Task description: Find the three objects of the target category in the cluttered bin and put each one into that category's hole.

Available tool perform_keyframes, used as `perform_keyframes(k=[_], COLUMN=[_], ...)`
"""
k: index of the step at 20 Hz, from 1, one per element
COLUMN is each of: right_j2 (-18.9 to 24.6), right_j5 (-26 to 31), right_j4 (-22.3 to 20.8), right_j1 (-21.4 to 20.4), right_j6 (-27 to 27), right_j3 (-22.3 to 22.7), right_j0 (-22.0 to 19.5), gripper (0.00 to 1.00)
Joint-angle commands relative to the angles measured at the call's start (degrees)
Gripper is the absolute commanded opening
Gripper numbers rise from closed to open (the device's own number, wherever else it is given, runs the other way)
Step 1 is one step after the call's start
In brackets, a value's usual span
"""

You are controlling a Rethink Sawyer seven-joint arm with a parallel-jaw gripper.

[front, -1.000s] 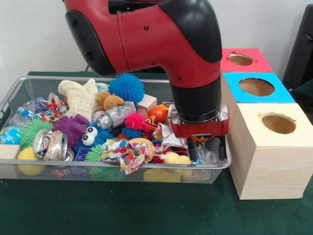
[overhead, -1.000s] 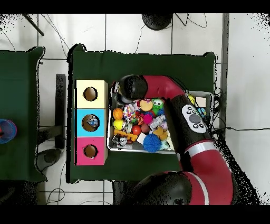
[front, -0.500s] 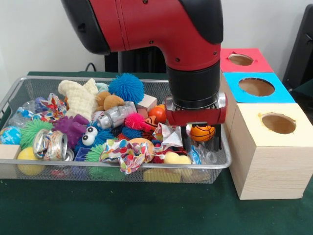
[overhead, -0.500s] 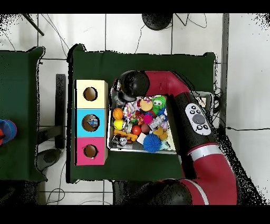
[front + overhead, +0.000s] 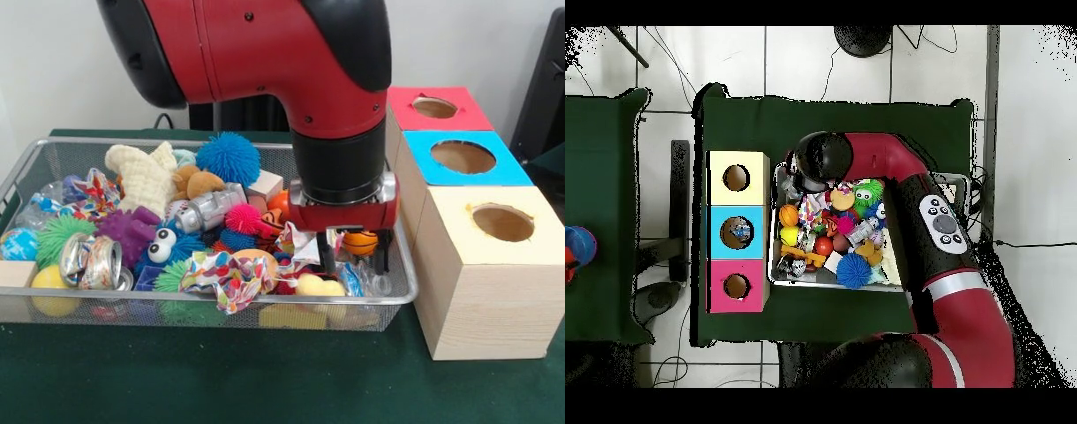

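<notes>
My gripper (image 5: pixel 353 261) hangs over the corner of the wire-mesh bin (image 5: pixel 221 311) nearest the three boxes, the two dark fingers (image 5: pixel 325 254) spread apart and holding nothing. Directly under them, against the mesh wall, lies a crumpled clear plastic bottle (image 5: pixel 371 283) with a bit of blue on it; I take this for one of the target objects. A second see-through bottle (image 5: pixel 40 205) lies at the opposite end of the bin, half under a patterned paper wad (image 5: pixel 93 190). I cannot find the third; it may be buried. The small orange basketball (image 5: pixel 359 241) sits just behind my fingers, and a yellow duck-like toy (image 5: pixel 316 285) and a silvery wrapper (image 5: pixel 300 243) crowd the bottle on the other side. Risks from here, as I judge them: the bottle's thin wall may buckle and squirt out when I close, since it is pressed into the corner; a finger may land on the mesh rim or catch in the wire instead of passing beside the bottle; I may pinch the ball or the wrapper along with it. The tan box (image 5: pixel 481 269) with its round hole (image 5: pixel 501 222) stands just beside this corner, the blue box (image 5: pixel 463 159) and red box (image 5: pixel 437 109) beyond; which hole belongs to bottles I cannot tell from here. In the overhead view my arm (image 5: pixel 895 180) covers the corner.
</notes>
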Motion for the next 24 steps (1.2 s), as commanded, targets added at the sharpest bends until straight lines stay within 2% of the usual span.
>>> perform_keyframes(k=[1, 8, 12, 19, 24], right_j2=[-2.1, -2.3, -2.2, -1.3, -0.8], right_j5=[6.1, 6.7, 6.8, 10.1, 11.4], right_j4=[-3.0, -2.9, -2.8, -2.2, -1.9], right_j1=[5.3, 7.0, 6.7, 6.8, 6.8], right_j6=[-10.3, -9.6, -10.2, -12.9, -12.9], right_j3=[-0.6, -0.5, 1.2, 2.1, 2.9], right_j0=[-1.7, -1.1, -1.9, -2.9, -3.6], gripper=[1.0, 1.0, 1.0, 1.0, 1.0])
